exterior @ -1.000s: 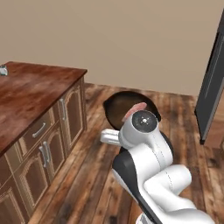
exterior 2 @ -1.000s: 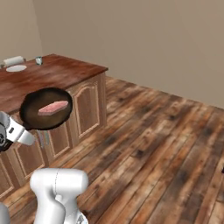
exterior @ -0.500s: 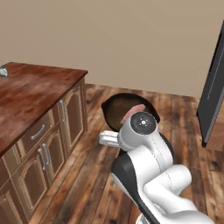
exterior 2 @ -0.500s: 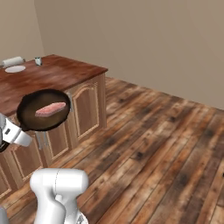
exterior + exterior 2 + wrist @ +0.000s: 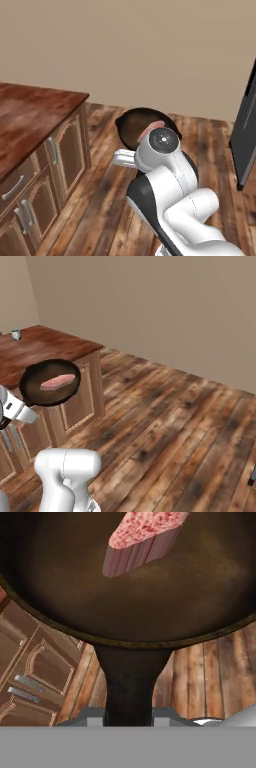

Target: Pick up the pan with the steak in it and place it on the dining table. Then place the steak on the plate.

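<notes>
Above the plank floor (image 5: 165, 421), beside the cabinets (image 5: 75, 401), the round dark pan (image 5: 49, 383) rides level, handle (image 5: 129, 682) in the clenched tool (image 5: 129, 721); pink oblong steak (image 5: 57, 381) lies lengthwise across it, flat.

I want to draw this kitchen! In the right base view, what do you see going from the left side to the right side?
Small cup on the countertop → pan with the steak in it, held up beside the cabinets → bare wooden floor stretching to the right edge.
</notes>
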